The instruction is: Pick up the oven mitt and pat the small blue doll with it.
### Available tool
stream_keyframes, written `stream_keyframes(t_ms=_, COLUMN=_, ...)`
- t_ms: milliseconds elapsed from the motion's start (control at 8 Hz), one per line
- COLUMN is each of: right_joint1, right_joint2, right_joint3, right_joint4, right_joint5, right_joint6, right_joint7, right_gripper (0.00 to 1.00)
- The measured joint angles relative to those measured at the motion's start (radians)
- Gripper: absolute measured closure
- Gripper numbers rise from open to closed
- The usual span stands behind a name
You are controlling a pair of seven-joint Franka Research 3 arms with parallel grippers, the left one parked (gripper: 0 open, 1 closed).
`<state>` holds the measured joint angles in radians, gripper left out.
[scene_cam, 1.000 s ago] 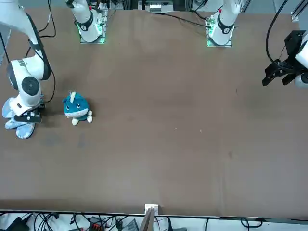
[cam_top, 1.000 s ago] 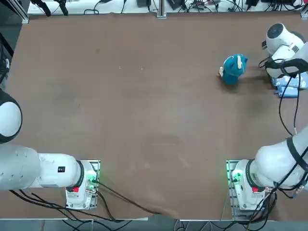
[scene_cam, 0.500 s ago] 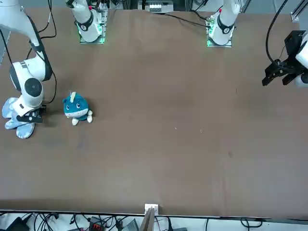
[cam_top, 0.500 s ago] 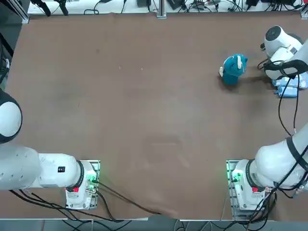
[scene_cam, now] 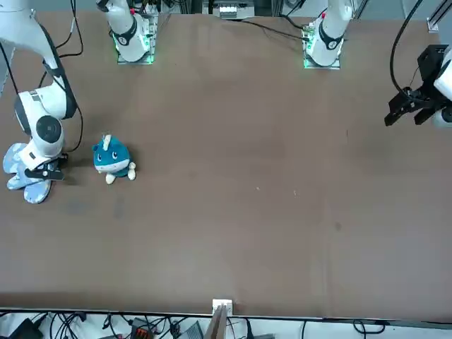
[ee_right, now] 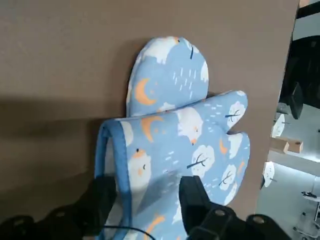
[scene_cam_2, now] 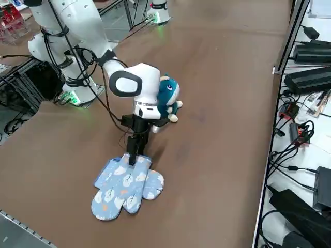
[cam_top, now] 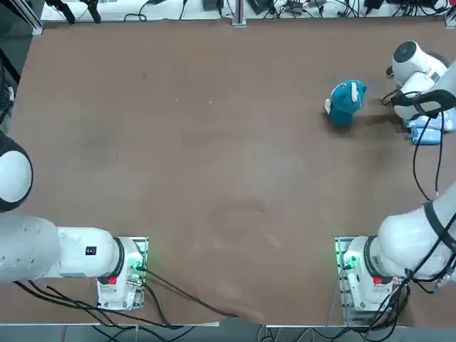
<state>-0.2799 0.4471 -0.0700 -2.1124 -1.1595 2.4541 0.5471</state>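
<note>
Right arm [scene_cam: 42,106] shifted slightly doll-ward; mitt and doll unmoved

Front view, left to right:
Oven mitt [ee_right: 200,145], pale blue, patterned; flat on the table [scene_cam: 240,212], overlapping a matching padded piece [ee_right: 170,75]. Cuff lies toward the gripper, apparently offering an edge to grasp.
Right gripper [ee_right: 145,187], above the mitt; jaws spread across the cuff's edge, no pinch seen, presumably to take the cuff and leave the broad end for patting.
Small blue doll [scene_cam: 113,157], beside the arm, free-standing, within likely reach.
</note>
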Motion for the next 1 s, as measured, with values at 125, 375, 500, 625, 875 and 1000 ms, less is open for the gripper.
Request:
stream_keyframes(t_ms=125, right_joint1=-0.002, right_joint2=0.004, right_joint3=-0.004, right_joint4=0.001, right_joint5=-0.002, right_joint6=0.0, right_joint7=0.001, right_gripper=0.23)
stream_keyframes(t_ms=375, right_joint1=-0.005, right_joint2=0.005, right_joint3=-0.015, right_joint4=0.001, right_joint5=-0.024, right_joint6=0.0, right_joint7=0.001, right_gripper=0.31)
stream_keyframes(t_ms=500, right_joint1=-0.005, right_joint2=0.005, right_joint3=-0.017, right_joint4=0.001, right_joint5=-0.028, right_joint6=0.0, right_joint7=0.001, right_gripper=0.33)
stream_keyframes(t_ms=625, right_joint1=-0.005, right_joint2=0.005, right_joint3=-0.017, right_joint4=0.002, right_joint5=-0.03, right_joint6=0.0, right_joint7=0.001, right_gripper=0.45)
stream_keyframes(t_ms=875, right_joint1=-0.005, right_joint2=0.005, right_joint3=-0.017, right_joint4=0.005, right_joint5=-0.031, right_joint6=0.0, right_joint7=0.001, right_gripper=0.6)
stream_keyframes(t_ms=1000, right_joint1=-0.005, right_joint2=0.005, right_joint3=-0.017, right_joint4=0.008, right_joint5=-0.031, right_joint6=0.0, right_joint7=0.001, right_gripper=0.85)
